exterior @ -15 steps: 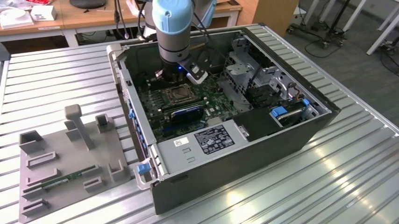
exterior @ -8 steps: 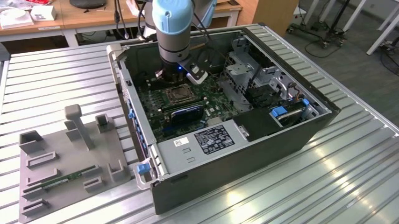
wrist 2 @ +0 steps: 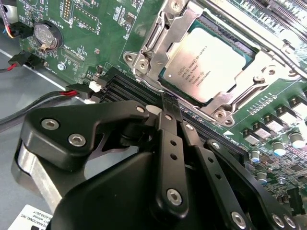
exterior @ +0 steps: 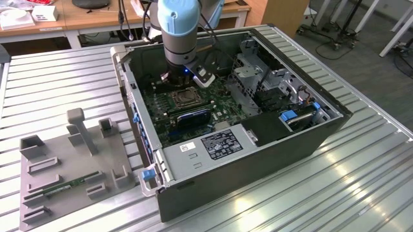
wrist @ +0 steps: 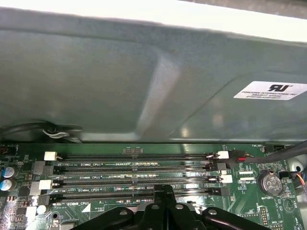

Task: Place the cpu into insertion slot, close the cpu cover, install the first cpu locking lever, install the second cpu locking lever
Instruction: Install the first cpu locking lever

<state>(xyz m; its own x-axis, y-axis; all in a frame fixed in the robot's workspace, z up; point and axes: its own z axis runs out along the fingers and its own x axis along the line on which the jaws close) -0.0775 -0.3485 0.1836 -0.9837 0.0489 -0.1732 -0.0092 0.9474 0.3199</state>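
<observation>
Grey steel computer case [exterior: 258, 159] lies open on a slatted table [exterior: 361, 183], the blue arm [exterior: 183, 29] reaching inside. Its black gripper [wrist 2: 169, 103], fingers pressed together and holding nothing, hovers over the memory slots [wrist: 136, 177] beside the cpu [wrist 2: 211, 62], seated in the insertion slot [wrist 2: 249, 52] with the cpu cover [wrist 2: 160, 40] down around it.

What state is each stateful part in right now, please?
cpu: seated in the insertion slot.
cpu cover: closed over the chip.
gripper: shut, holding nothing, beside the socket.
computer case: side open.
</observation>
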